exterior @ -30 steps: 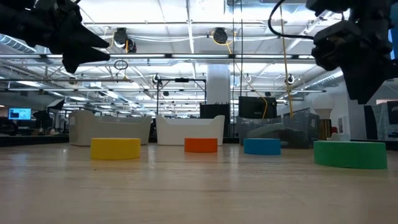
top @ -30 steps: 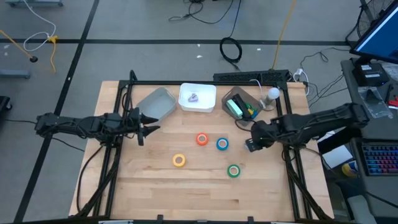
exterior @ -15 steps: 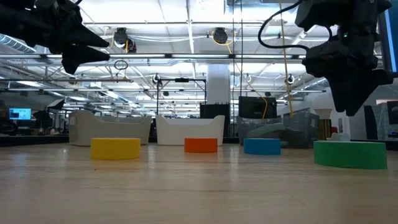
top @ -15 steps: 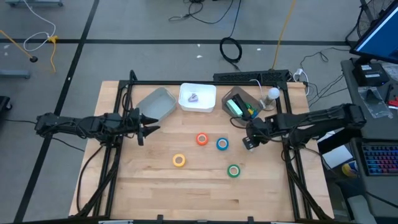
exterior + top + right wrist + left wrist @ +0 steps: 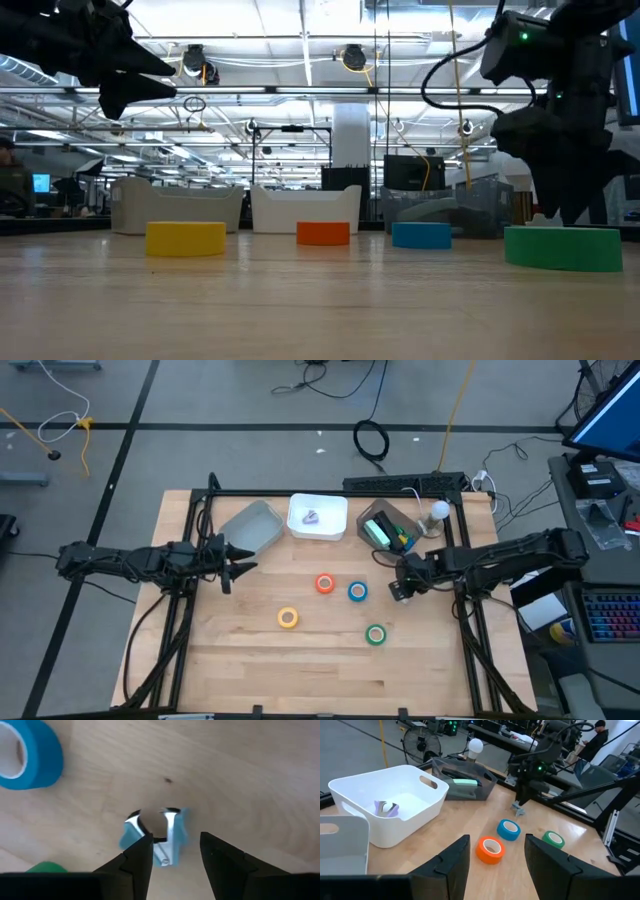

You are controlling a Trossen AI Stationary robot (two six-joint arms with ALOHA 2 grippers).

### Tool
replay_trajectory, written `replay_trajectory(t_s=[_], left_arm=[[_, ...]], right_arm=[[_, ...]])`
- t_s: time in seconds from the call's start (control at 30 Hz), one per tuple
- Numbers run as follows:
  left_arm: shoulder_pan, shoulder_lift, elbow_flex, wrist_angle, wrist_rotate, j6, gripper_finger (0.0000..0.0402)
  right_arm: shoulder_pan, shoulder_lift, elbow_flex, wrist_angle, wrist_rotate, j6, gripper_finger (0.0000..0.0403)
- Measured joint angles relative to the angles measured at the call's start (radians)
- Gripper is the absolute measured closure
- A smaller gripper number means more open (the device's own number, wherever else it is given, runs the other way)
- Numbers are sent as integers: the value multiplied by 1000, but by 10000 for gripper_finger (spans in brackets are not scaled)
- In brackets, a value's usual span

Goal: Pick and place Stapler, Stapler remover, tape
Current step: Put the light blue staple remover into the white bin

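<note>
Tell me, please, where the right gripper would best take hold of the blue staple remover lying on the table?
Probably from straight above, across its narrow body. The staple remover lies flat on the bare table, clear of the blue tape roll, and the right gripper already hangs over it, fingers open on either side.

Four tape rolls are seen standing on the table (image 5: 320, 300): yellow (image 5: 185, 238), orange (image 5: 323, 233), blue (image 5: 421, 235) and green (image 5: 563, 248). Bins (image 5: 305, 208) are lined up behind them. One dark arm (image 5: 100, 50) is held high at one side; another (image 5: 560, 120) is lowered just behind the green roll.
</note>
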Motion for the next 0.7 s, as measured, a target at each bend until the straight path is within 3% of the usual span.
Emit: replay_trajectory(t_s=[0.33,0.7], left_arm=[[0,0,0,0,0,-8,215],[0,0,0,0,0,-9,215]], right_arm=[[-25,0,-42,46,-1,-6,267],[-25,0,-42,47,-2,-11,315]])
